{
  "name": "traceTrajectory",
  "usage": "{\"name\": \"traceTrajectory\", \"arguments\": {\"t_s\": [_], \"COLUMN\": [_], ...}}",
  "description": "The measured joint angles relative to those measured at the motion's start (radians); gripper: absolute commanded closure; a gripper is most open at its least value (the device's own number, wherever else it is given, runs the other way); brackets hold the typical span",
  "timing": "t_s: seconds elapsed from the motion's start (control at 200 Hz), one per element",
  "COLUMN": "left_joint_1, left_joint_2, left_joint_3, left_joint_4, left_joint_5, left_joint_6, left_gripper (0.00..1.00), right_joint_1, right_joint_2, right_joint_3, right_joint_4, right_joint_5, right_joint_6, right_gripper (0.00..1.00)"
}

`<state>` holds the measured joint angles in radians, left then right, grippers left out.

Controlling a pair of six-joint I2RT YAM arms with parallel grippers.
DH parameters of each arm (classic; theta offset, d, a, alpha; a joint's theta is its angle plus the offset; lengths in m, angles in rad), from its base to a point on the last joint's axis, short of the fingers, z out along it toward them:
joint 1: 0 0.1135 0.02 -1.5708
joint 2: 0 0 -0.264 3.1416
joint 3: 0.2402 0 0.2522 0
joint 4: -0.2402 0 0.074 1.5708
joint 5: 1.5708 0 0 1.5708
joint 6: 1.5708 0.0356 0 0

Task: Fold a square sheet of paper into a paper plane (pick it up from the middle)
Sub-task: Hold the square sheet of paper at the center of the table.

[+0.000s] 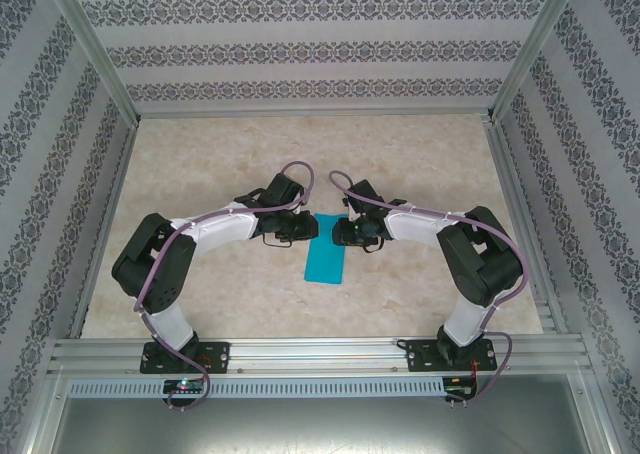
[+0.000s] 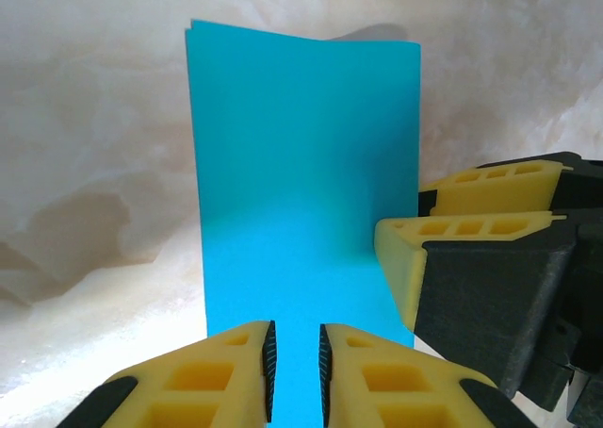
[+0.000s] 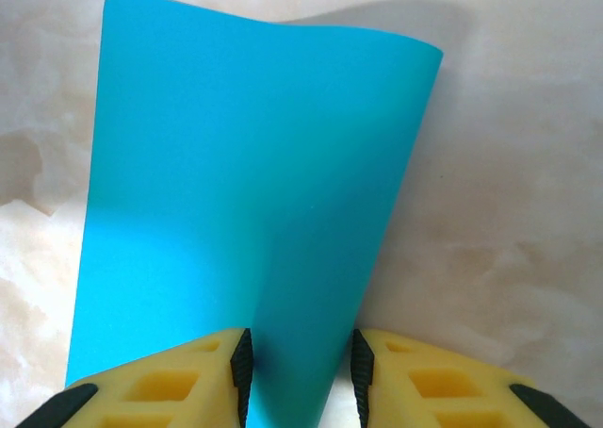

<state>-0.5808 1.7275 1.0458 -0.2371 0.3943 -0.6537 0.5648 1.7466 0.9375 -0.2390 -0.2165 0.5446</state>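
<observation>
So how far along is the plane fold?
Done: the square sheet of paper lies folded in half, two layers showing at its far edge. In hand: left hand and right hand straddle one end, jaws apart, top layer bowed up. To do: nose folds and wings; no dart shape yet.

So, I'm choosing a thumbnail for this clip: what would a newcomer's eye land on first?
The bright teal-blue sheet of paper, folded into a narrow rectangle, stands out at the centre of the pale marbled table. The left gripper and right gripper meet at its far end from either side, yellow fingers straddling the paper. In the right wrist view, its upper layer lifts in a curve.
</observation>
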Motion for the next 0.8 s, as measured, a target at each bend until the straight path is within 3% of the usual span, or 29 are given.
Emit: {"name": "traceTrajectory", "arguments": {"t_s": [0.799], "left_joint_1": [0.010], "left_joint_2": [-0.013], "left_joint_3": [-0.001], "left_joint_4": [-0.014], "left_joint_5": [-0.006], "left_joint_6": [0.018], "left_gripper": [0.77], "right_joint_1": [0.003], "right_joint_2": [0.008], "right_joint_3": [0.011], "right_joint_4": [-0.016], "right_joint_5": [0.007], "right_joint_6": [-0.025], "right_gripper": [0.64]}}
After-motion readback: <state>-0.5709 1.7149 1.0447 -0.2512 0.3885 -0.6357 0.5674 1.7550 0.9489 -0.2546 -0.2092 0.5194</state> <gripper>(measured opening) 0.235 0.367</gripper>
